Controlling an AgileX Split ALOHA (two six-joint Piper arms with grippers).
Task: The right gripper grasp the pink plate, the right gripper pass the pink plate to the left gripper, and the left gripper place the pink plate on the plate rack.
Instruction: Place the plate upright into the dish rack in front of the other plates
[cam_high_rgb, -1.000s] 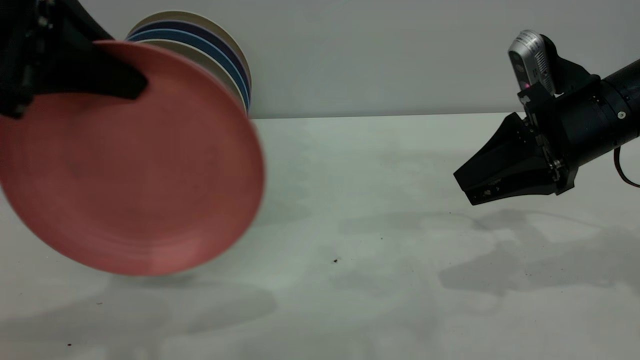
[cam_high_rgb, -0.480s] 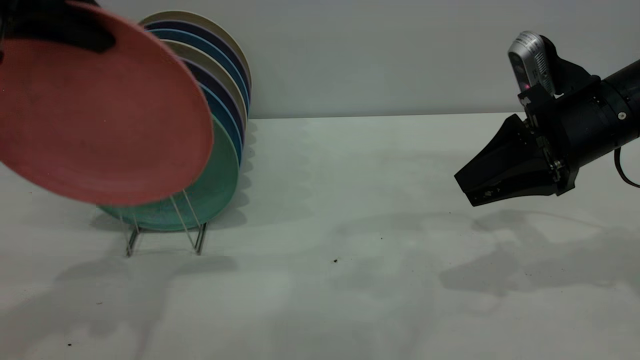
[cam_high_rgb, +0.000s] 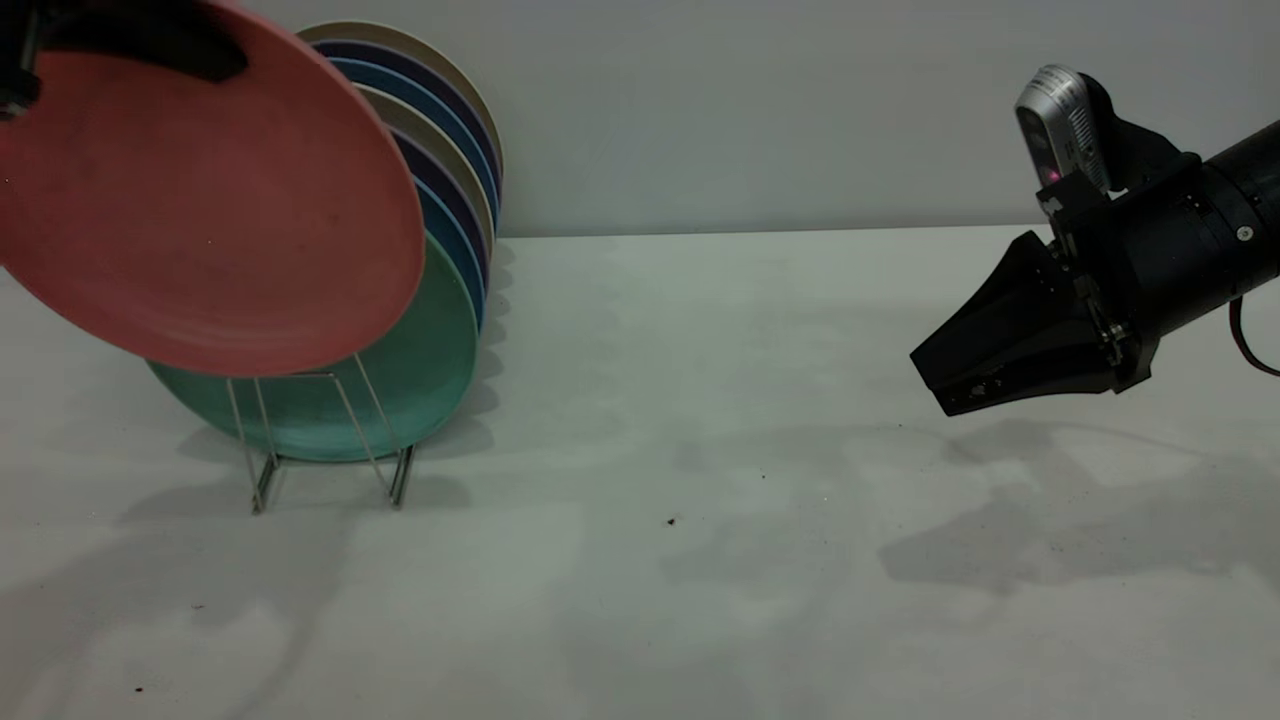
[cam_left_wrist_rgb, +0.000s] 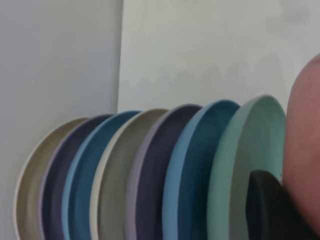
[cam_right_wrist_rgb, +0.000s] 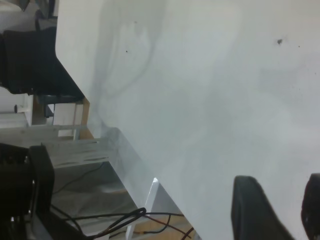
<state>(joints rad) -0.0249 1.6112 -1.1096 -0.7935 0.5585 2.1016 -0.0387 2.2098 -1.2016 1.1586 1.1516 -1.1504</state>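
The pink plate (cam_high_rgb: 210, 210) hangs tilted at the upper left, in front of the plates standing in the plate rack (cam_high_rgb: 398, 482). My left gripper (cam_high_rgb: 222, 58) is shut on its top rim, and most of that arm is out of view. The plate's lower edge is about level with the top of the rack's front wire loop; I cannot tell whether they touch. In the left wrist view the pink plate (cam_left_wrist_rgb: 306, 140) lies beside one black finger (cam_left_wrist_rgb: 270, 210) and next to the teal-green plate (cam_left_wrist_rgb: 250, 150). My right gripper (cam_high_rgb: 935, 378) is open and empty above the table at the right; its fingers (cam_right_wrist_rgb: 250, 205) show apart.
The rack holds the teal-green plate (cam_high_rgb: 410, 385) at the front and several blue, dark purple and beige plates (cam_high_rgb: 455, 150) behind it. A grey wall stands close behind. The white table (cam_high_rgb: 680, 560) stretches between rack and right gripper. The table's edge (cam_right_wrist_rgb: 125, 150) shows in the right wrist view.
The left gripper has lifted the pink plate up and back toward the rack, uncovering the rack and the teal-green plate. The right gripper has stayed in place.
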